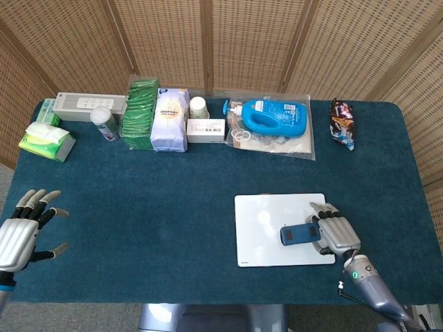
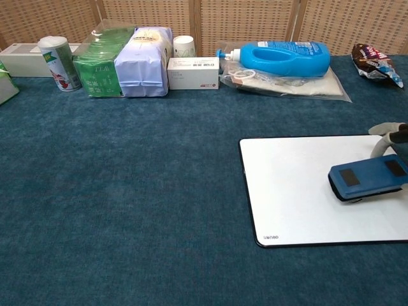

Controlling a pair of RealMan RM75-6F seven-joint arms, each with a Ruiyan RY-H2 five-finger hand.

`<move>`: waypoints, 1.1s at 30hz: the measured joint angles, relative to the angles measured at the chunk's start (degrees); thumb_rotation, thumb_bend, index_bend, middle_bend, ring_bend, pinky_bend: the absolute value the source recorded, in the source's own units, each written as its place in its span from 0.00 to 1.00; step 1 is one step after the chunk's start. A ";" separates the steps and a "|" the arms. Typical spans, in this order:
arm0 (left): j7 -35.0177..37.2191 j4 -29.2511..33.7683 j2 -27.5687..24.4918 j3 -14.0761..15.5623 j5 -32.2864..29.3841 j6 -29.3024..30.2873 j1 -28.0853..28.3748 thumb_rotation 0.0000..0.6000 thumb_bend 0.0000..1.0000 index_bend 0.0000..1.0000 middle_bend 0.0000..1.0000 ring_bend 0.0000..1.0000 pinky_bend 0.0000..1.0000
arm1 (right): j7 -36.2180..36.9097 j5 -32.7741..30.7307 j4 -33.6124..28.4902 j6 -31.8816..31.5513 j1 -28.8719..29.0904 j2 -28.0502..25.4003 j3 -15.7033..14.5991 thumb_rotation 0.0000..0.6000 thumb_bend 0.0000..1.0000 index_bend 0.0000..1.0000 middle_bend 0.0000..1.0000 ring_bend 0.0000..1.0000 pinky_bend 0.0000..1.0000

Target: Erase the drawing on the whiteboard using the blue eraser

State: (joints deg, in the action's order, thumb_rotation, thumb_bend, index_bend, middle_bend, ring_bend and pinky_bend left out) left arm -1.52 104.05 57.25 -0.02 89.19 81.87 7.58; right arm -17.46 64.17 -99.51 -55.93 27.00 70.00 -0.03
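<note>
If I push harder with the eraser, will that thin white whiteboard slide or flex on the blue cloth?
The thin white rectangular whiteboard lies flat on the dark blue cloth-covered table, so it probably won't flex. It looks light and unclamped, so it may creep sideways, though the cloth likely adds grip. The right hand holds the blue block eraser near the board's right edge; pressing there could shift it.

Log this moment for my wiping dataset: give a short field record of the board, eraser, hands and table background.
whiteboard: flat on the blue table, no marks visible
blue eraser: just above the board's right part
right hand: holds the eraser
left hand: fingers spread, holding nothing, at the table's left edge
background: blue detergent bottle, tea packs, snack bag along the far edge
</note>
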 measured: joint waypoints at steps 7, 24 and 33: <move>0.54 -0.48 0.00 -0.04 -0.15 0.03 -0.04 1.00 0.17 0.36 0.14 0.08 0.00 | -0.78 -0.64 -3.90 1.85 1.48 0.49 0.48 1.00 0.38 0.61 0.03 0.00 0.00; 1.14 -0.75 -0.18 0.05 -0.08 0.07 -0.16 1.00 0.17 0.36 0.14 0.08 0.00 | -2.90 -2.07 -3.36 3.16 2.97 5.62 -0.63 1.00 0.38 0.61 0.03 0.00 0.00; 0.32 0.14 -0.51 -0.04 0.14 0.35 -0.18 1.00 0.17 0.36 0.13 0.08 0.00 | 0.18 0.37 0.92 2.70 1.94 6.59 -1.46 1.00 0.38 0.61 0.03 0.00 0.00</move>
State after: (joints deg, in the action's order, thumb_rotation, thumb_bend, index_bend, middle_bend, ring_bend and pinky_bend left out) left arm -1.20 104.19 56.74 -0.06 89.34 82.22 7.40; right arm -17.28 64.54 -98.60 -53.22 28.94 76.60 -1.49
